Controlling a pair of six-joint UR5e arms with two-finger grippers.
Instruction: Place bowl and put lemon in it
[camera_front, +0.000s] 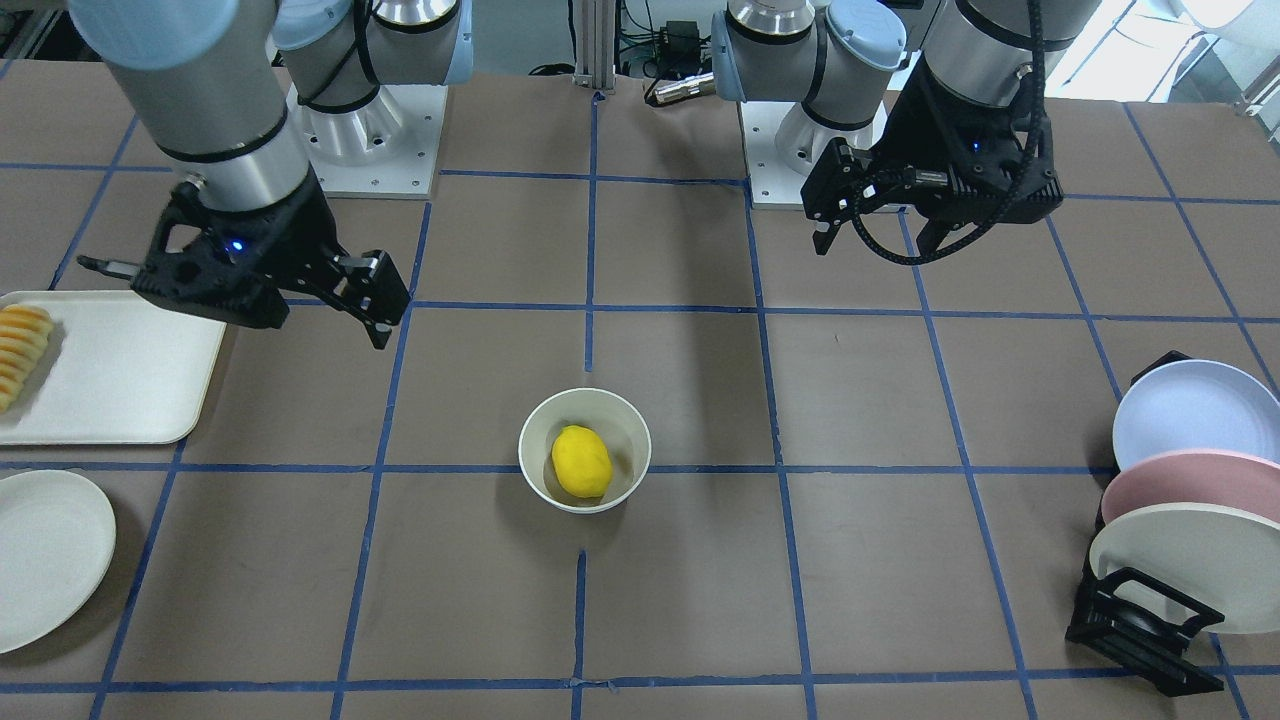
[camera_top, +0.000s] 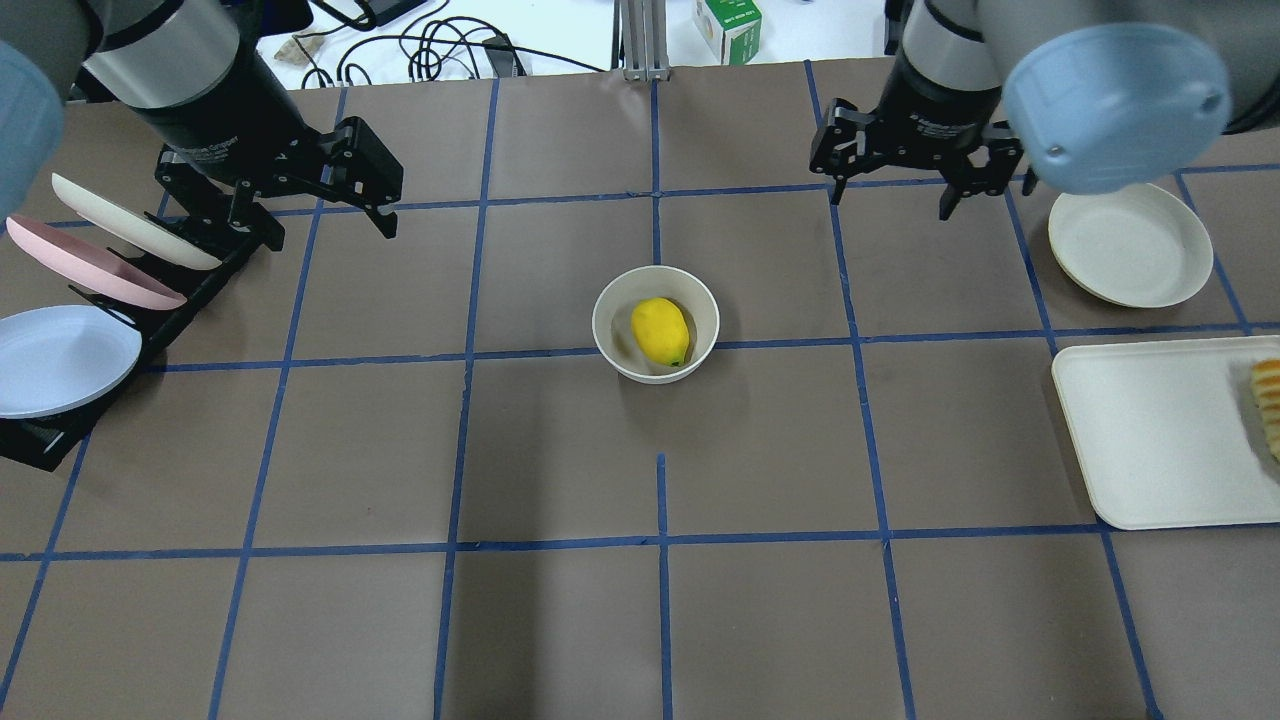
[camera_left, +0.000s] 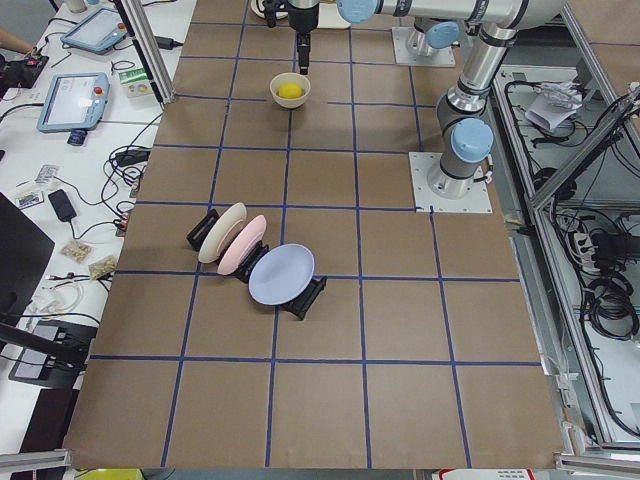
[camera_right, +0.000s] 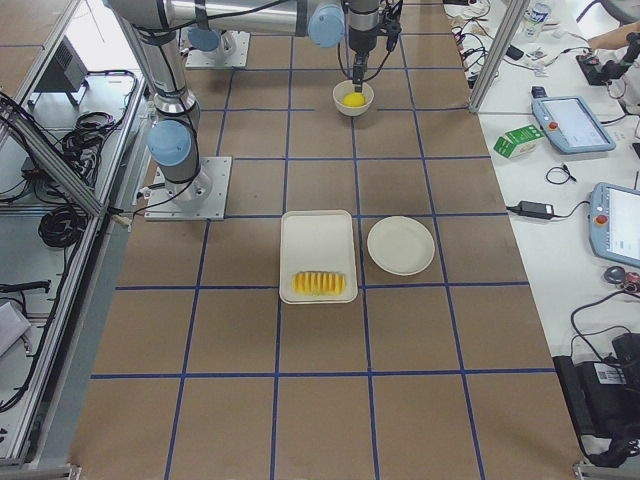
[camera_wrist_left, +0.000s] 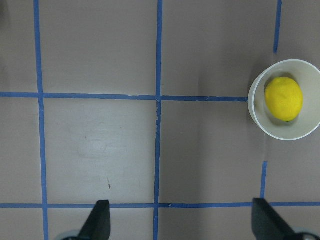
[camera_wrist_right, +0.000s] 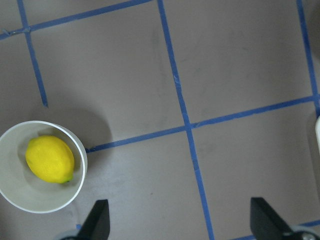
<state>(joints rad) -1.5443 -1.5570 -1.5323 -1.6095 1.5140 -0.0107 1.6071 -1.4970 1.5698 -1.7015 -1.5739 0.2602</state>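
The cream-white bowl (camera_front: 537, 428) stands upright near the table's middle, with the yellow lemon (camera_front: 581, 461) lying inside it. Both show in the overhead view, bowl (camera_top: 609, 304) and lemon (camera_top: 659, 331). My left gripper (camera_top: 315, 222) hangs open and empty, above the table and off to the bowl's left by the plate rack. Its wrist view shows the bowl (camera_wrist_left: 292, 133) and lemon (camera_wrist_left: 283, 98) at the right edge. My right gripper (camera_top: 892, 200) hangs open and empty to the bowl's right. Its wrist view shows the bowl (camera_wrist_right: 25, 200) and lemon (camera_wrist_right: 49, 159) at lower left.
A black rack with three pastel plates (camera_top: 70, 355) stands at my left edge. A flat cream plate (camera_top: 1130, 245) and a cream tray (camera_top: 1150, 440) holding ridged orange-yellow sliced food (camera_top: 1268, 400) lie at my right. Blue tape lines grid the brown table.
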